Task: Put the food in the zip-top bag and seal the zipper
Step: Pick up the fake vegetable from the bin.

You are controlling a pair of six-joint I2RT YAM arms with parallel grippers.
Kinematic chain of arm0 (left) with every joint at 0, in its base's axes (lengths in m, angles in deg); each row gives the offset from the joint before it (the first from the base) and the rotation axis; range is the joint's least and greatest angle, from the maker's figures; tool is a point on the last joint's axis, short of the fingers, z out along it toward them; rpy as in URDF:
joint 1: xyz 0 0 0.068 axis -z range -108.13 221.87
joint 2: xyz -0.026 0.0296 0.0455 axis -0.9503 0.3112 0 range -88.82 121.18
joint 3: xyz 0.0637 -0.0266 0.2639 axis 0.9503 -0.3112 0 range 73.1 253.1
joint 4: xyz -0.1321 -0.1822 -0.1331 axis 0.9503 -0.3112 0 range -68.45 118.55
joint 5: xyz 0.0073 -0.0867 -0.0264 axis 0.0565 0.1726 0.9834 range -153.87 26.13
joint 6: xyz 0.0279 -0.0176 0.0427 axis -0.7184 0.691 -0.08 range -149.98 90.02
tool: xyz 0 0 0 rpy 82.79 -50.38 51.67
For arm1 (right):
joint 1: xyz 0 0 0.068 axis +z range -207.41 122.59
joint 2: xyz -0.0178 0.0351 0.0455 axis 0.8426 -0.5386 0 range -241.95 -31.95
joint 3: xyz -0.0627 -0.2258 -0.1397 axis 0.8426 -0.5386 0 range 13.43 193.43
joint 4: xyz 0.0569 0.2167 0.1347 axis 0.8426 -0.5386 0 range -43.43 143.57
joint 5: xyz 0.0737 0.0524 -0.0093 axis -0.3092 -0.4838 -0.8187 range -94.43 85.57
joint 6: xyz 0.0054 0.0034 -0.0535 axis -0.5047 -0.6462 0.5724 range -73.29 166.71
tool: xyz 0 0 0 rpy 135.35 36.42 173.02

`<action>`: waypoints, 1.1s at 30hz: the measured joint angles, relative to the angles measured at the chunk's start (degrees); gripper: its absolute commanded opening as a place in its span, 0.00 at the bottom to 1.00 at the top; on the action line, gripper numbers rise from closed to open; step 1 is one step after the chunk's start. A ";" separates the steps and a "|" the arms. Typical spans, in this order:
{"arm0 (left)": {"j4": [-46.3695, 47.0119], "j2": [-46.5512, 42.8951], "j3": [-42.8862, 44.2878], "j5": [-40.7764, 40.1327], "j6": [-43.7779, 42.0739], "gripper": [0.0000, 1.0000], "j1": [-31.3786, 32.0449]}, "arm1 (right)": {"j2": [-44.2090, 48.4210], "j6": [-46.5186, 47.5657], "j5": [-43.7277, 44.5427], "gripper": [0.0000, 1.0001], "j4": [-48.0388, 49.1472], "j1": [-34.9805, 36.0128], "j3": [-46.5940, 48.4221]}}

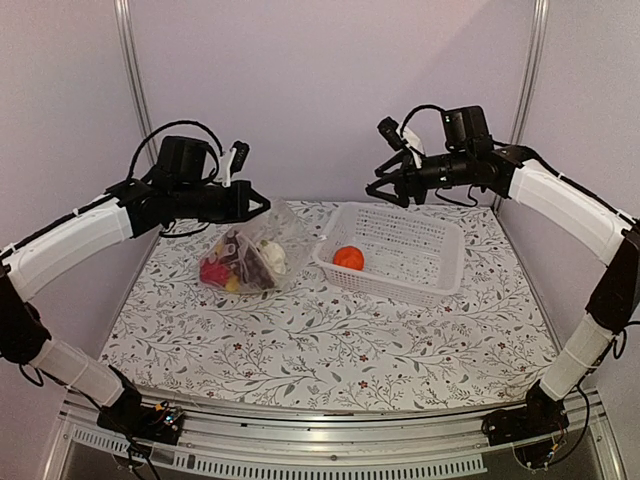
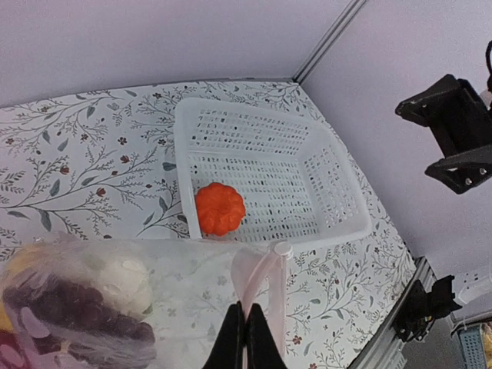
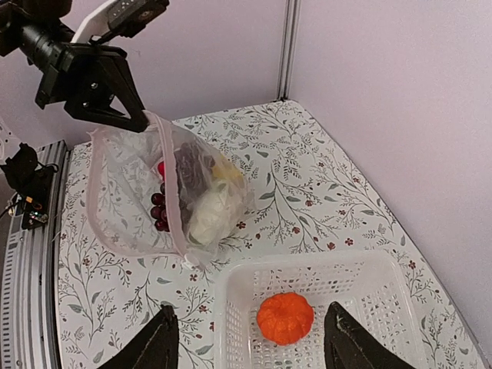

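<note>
The clear zip-top bag (image 1: 250, 255) rests on the table left of centre, its mouth edge lifted. Inside lie white cauliflower (image 1: 272, 256), dark purple grapes (image 1: 248, 268) and red and yellow pieces (image 1: 213, 272). My left gripper (image 1: 262, 203) is shut on the bag's pinkish-white zipper (image 2: 265, 273) at its top edge; the strip (image 3: 171, 181) also shows in the right wrist view. The orange round fruit (image 1: 348, 258) lies in the white lattice basket (image 1: 440, 262). My right gripper (image 1: 377, 190) is open and empty, high above the basket, its fingers (image 3: 157, 344) well above the fruit (image 3: 285, 317).
The basket (image 2: 338, 223) stands just right of the bag, nearly touching it. Purple walls and metal posts (image 1: 131, 70) close the table's back and sides. The floral tabletop (image 1: 330, 350) stretches to the rail at the near edge.
</note>
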 measured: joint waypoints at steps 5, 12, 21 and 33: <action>-2.27 -2.73 0.15 -3.04 -2.97 0.00 1.75 | -2.84 -0.57 3.87 0.63 0.07 -1.03 -0.17; -4.46 -3.82 0.09 -6.49 -4.94 0.00 1.75 | -15.43 -2.01 7.89 0.68 -2.03 -1.14 2.97; -4.61 -5.20 -1.64 -7.45 -5.11 0.00 1.75 | -26.03 -4.11 8.52 0.81 -6.54 -1.14 8.81; -4.59 -5.22 -3.32 -7.37 -5.09 0.00 1.75 | -33.07 -4.74 6.40 0.99 -10.21 -1.14 14.27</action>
